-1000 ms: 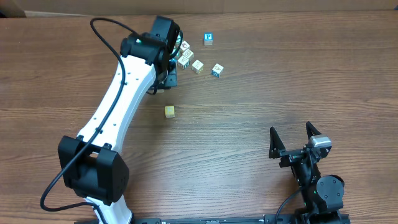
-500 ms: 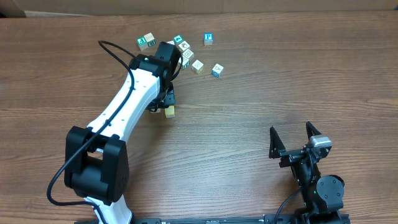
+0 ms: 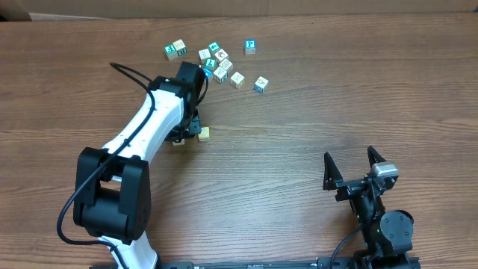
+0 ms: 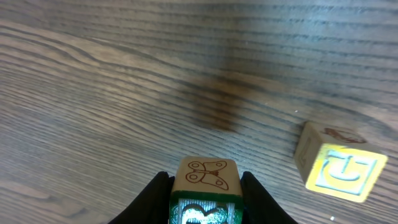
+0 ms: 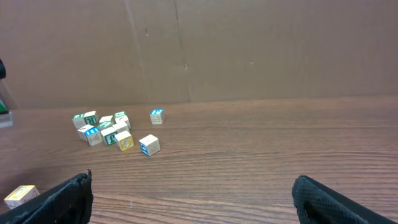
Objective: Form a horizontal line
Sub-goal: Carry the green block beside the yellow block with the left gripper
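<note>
Brown wood-grain table (image 3: 299,112). Your left gripper (image 4: 207,200) clamps a butterfly-topped green-faced wooden cube (image 4: 206,177) just left of the yellow-lettered wooden cube (image 4: 339,168). Set it down beside that one, level, faces square. Loose cube pile (image 3: 222,74) beyond; right gripper (image 3: 357,168) wide, empty.

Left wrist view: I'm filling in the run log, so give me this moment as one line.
left end effector: shut on butterfly cube | yellow cube: beside it, apart | right end effector: open, empty

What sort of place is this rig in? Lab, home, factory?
Probably a lab test bench, not a home: wood-grain table, plain cardboard backdrop behind it, loose toy letter blocks as props.
</note>
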